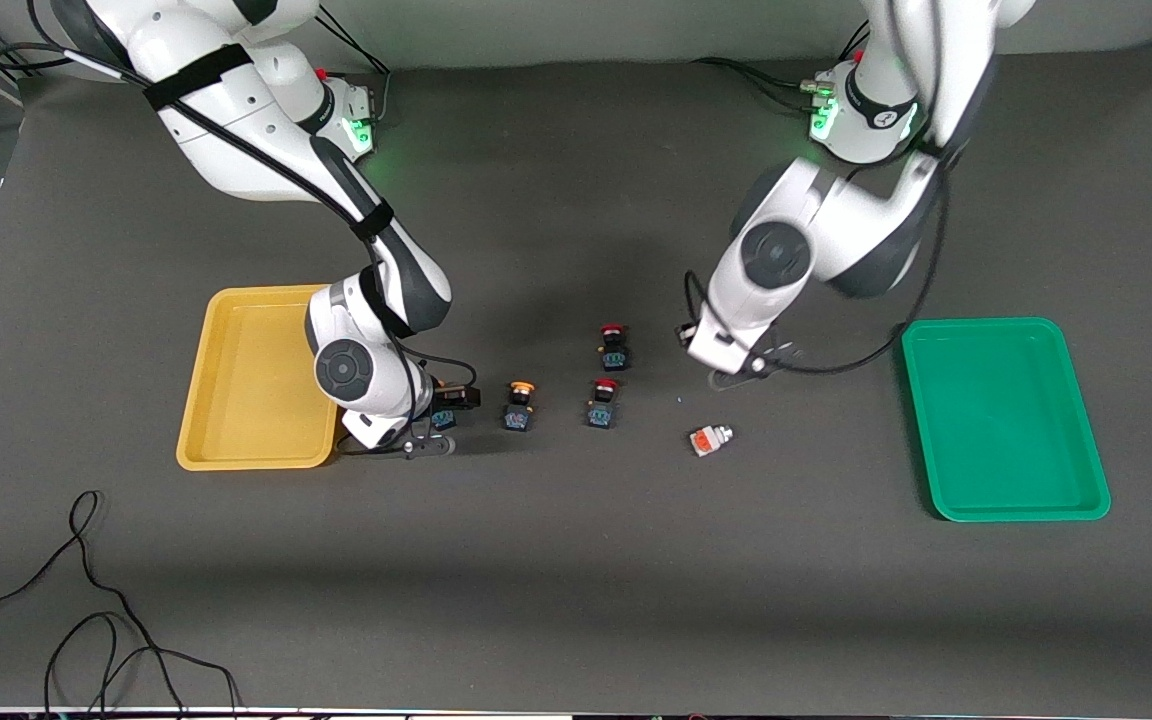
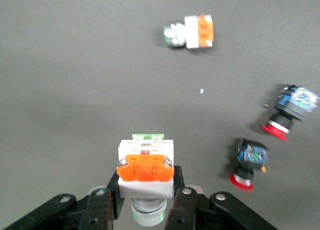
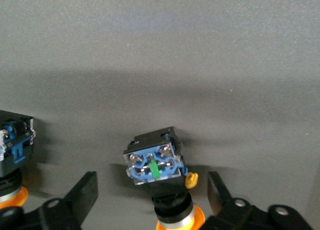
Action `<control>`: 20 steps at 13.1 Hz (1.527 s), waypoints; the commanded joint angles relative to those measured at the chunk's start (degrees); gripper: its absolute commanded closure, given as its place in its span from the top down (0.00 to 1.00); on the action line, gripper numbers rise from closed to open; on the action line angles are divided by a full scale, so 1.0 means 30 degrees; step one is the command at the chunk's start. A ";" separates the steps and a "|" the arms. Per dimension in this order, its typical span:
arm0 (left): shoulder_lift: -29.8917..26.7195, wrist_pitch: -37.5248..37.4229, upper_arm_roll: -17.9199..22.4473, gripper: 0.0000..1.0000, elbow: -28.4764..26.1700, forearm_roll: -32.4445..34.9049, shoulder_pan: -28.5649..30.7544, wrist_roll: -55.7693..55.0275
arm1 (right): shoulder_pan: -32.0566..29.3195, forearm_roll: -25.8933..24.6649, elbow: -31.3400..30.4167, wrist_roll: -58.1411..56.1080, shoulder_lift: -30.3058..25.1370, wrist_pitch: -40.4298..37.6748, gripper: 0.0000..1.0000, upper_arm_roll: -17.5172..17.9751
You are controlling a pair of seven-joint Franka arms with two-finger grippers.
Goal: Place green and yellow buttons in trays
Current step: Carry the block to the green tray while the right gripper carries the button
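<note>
Left gripper (image 2: 142, 202), mid-frame in the front view, clamps a whitish block (image 2: 145, 167); it should be carried level to the green tray (image 1: 1004, 418) at right. Right gripper (image 3: 150, 197), fingers spread wide, straddles a yellow-capped button (image 3: 156, 162) just beside the yellow tray (image 1: 254, 378); it should close squarely on the body.

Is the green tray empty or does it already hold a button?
Empty. The green tray shows only bare floor in the front view; a whitish block lies on the table beside it.

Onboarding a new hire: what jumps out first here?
The two bright trays: yellow tray at the right arm's end, green tray at the left arm's. The left pincer grips a whitish block; the right pincer sits open around a yellow-capped button.
</note>
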 commanded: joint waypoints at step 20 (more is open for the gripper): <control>0.5687 0.3866 0.0252 0.27 0.0500 0.3428 1.3050 1.6499 | -0.0064 0.0169 -0.0295 -0.3793 -0.9440 -0.9942 0.00 -0.7764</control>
